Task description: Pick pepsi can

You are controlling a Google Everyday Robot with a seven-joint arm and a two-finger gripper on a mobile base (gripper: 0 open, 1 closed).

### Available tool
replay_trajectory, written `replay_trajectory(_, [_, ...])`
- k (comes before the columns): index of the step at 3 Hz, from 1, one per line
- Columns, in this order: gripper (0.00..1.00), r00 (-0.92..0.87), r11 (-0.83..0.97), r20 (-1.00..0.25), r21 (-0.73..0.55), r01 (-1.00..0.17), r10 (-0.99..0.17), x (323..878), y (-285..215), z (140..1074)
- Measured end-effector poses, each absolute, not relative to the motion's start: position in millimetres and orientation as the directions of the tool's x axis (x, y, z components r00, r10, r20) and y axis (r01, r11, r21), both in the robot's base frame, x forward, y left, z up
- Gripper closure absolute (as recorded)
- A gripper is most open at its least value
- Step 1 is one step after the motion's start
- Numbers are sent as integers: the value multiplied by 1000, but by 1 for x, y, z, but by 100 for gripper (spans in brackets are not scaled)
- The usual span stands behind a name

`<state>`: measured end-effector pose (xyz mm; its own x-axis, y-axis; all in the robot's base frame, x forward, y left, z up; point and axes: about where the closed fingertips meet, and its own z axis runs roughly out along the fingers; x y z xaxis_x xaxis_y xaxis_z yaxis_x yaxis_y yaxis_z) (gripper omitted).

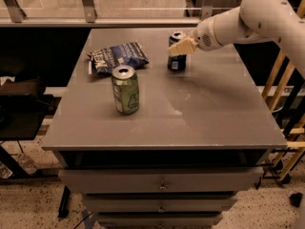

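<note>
Pepsi can (177,64) upright; gripper (177,47) @ top

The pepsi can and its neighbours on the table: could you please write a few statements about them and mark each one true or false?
1. The pepsi can stands upright on the table. True.
2. The green can lies on its side. False: it stands upright.
3. The pincer is at the pepsi can's upper part, coming in from the picture's right. True.
4. The chip bag lies to the right of the pepsi can in the picture. False: it lies to its left, flat on the table.
5. The green can stands nearer the table's front edge than the pepsi can. True.
</note>
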<state>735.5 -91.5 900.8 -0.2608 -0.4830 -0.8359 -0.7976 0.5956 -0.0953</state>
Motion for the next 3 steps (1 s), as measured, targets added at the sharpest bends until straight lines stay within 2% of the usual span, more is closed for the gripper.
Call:
replay_trajectory(2, [88, -237, 590, -839, -119, -798, -490, 730, -91, 916])
replay_trajectory(3, [100, -187, 598, -837, -193, -778, -514, 718, -105, 945])
